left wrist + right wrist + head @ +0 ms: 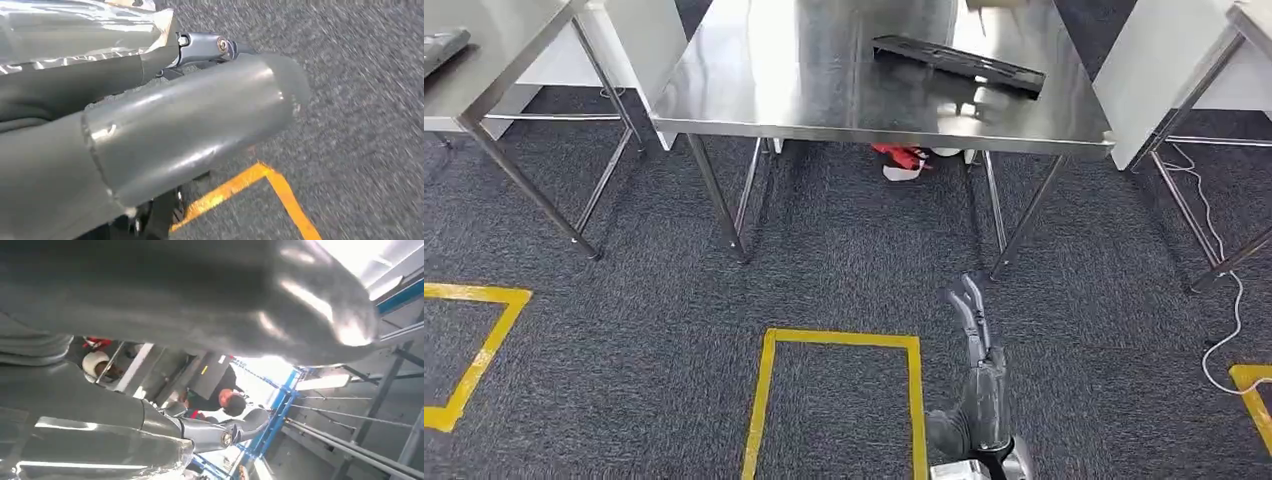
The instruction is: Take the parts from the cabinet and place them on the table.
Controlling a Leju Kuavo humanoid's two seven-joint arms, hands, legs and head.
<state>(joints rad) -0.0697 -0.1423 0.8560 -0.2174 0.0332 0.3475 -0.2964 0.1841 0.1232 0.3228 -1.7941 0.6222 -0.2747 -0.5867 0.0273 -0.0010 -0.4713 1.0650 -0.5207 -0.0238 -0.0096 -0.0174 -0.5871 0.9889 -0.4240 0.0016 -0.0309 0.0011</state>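
A long black part (959,65) lies flat on the steel table (824,110) ahead of me, towards its right side. My right hand (972,330) hangs low over the carpet in front of the table, fingers stretched forward and holding nothing. In the right wrist view the right hand (200,435) has its fingers straight and empty under the big grey thumb. In the left wrist view my left hand (190,115) hangs above the carpet with its thumb and fingers extended, also holding nothing. The cabinet is out of sight.
A second steel table (484,70) stands at the left and another (1214,70) at the right. A red and white object (902,160) lies under the middle table. Yellow tape (839,340) marks a square on the carpet. A white cable (1224,260) trails at the right. A person (225,400) is nearby.
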